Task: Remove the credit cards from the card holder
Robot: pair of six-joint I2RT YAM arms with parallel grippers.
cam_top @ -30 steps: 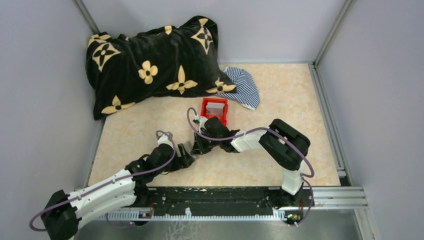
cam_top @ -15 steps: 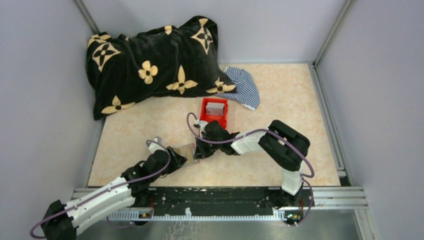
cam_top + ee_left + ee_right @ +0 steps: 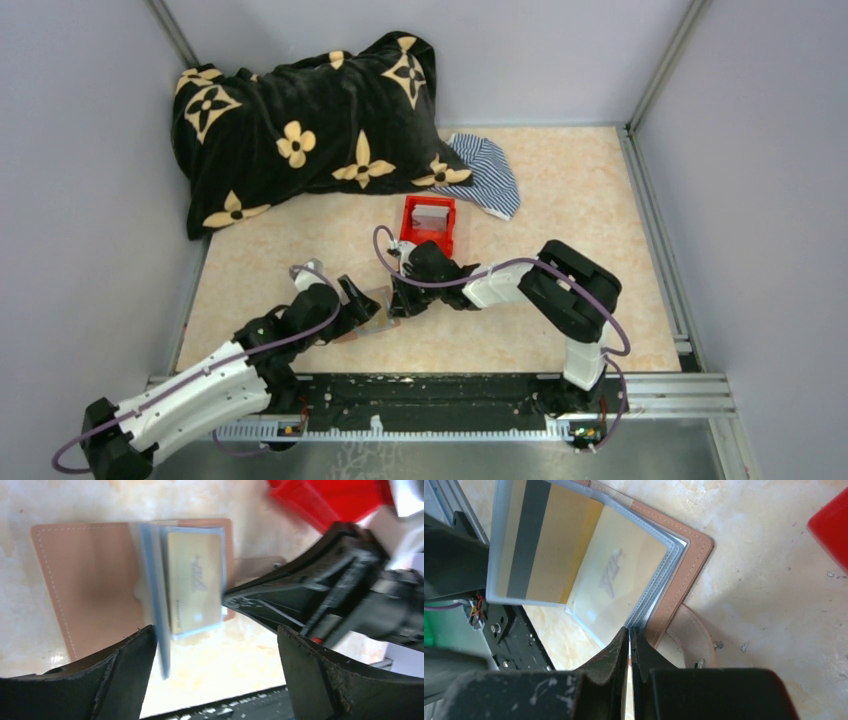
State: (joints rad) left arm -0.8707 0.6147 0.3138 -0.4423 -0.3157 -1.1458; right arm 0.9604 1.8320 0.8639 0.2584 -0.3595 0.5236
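The card holder (image 3: 370,310) lies open and flat on the bench (image 3: 560,190), its brown leather panel facing up and a stack of clear plastic sleeves (image 3: 651,555) fanned over it. Two gold credit cards (image 3: 544,545) show through the sleeves. One shows its back with a dark stripe, and the other, under it, carries a script mark.

The left gripper (image 3: 215,637) hovers just over the card holder with its jaws spread wide. One finger (image 3: 120,675) stands on either side of the sleeve stack and neither touches it. One sleeve stands up on edge from the card holder, near the spine.

The right gripper (image 3: 629,636) comes at the card holder from the opposite side, fingers pressed together. Their tips meet at the outer corner of the sleeves, beside the card holder's closing strap (image 3: 691,640). Whether they nip the plastic or only press against it cannot be told.

A red bin (image 3: 428,222) stands just beyond the card holder, on the far side from the arm bases. Farther beyond the card holder lie a striped cloth (image 3: 487,172) and a black pillow with cream flowers (image 3: 300,120).
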